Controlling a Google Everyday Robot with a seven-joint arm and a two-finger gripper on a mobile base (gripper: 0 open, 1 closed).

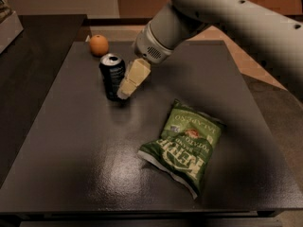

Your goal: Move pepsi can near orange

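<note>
A crumpled green bag of jalapeño potato chips (184, 145) lies flat on the dark bench (71, 141), toward its near right corner.

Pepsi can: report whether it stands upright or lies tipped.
Upright: the can stands on its base on the table, silver top facing up. The gripper is close beside it, low over the table.

The green chip bag (184, 148), toward the front right corner of the table (71, 150), carries big white letters that seem to read "KETTLE". Smaller "POTATO" and "JALAPEÑO" sit nearer the back edge. The can (112, 74) near the back left corner shows no readable print. The gripper (129, 83) hangs just beside it.
</note>
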